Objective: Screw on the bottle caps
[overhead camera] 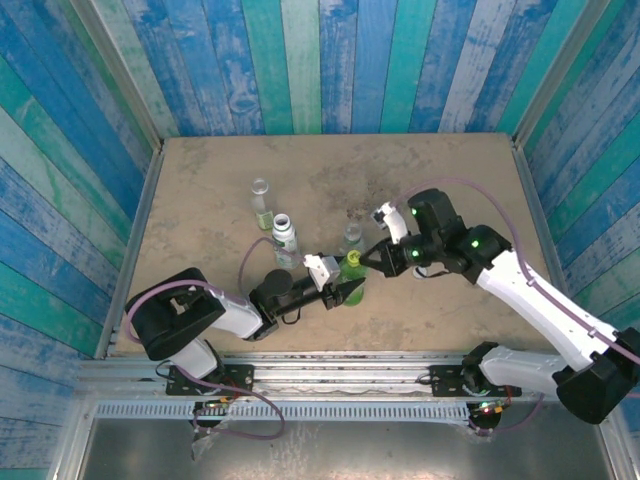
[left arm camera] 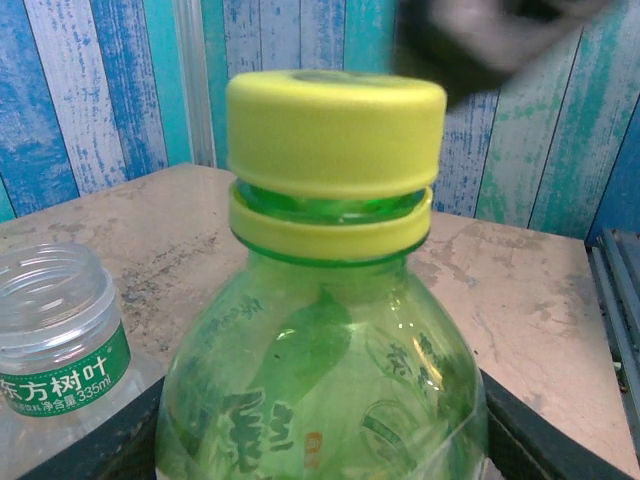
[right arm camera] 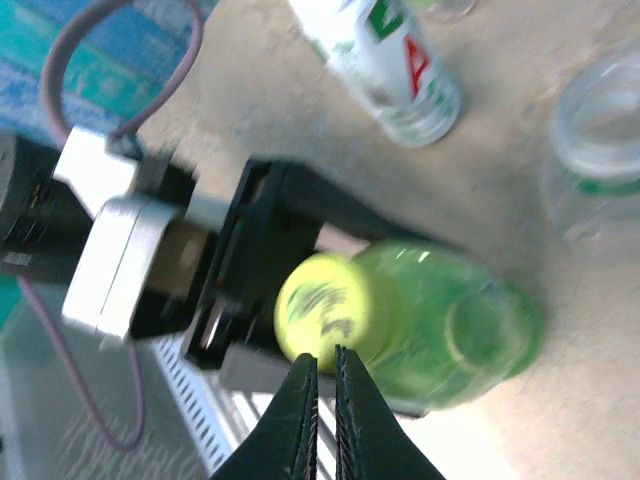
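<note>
The cap (left arm camera: pixel 335 125) is smooth matt plastic; the green bottle (left arm camera: pixel 320 400) is glossy, translucent plastic. The clear bottle (left arm camera: pixel 60 300) has a ribbed plastic neck. The tabletop (overhead camera: pixel 200 190) looks matt, rough and mottled, perhaps stone. The walls (overhead camera: pixel 330 60) are worn painted wood planks.

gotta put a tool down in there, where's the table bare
Bare: the tan tabletop left of the far clear plastic bottle, and the far right corner beyond the right arm. Crowded: the centre, where the left fingers grip the translucent green plastic bottle.

Cap (left arm camera: pixel 335 125) on the nearest bottle (left arm camera: pixel 320 390); second bottle (overhead camera: pixel 352 238) just behind it, two further bottles (overhead camera: pixel 284 238) behind-left.
</note>
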